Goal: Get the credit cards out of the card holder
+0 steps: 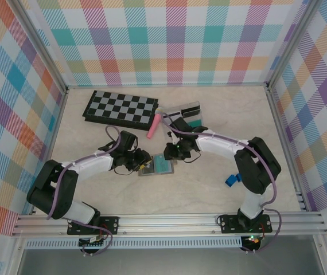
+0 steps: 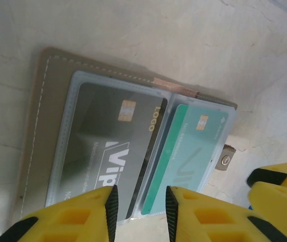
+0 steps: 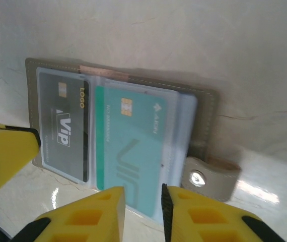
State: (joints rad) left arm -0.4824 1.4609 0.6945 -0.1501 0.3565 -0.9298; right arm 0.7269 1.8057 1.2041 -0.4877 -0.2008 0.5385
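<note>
Holder [image 1: 152,171] is laid open near the tabletop's middle, with the black card [image 2: 108,146] kept in its left clear sleeve and the teal card [image 2: 184,156] in the right one. Left gripper [image 2: 141,197] and right gripper [image 3: 143,195] are poised over the holder's left and right sides, fingers narrowly parted. Nothing is pinched.

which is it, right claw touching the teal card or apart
Apart. In the right wrist view the teal card runs down to the right claw, but the claw is held above the card.
</note>
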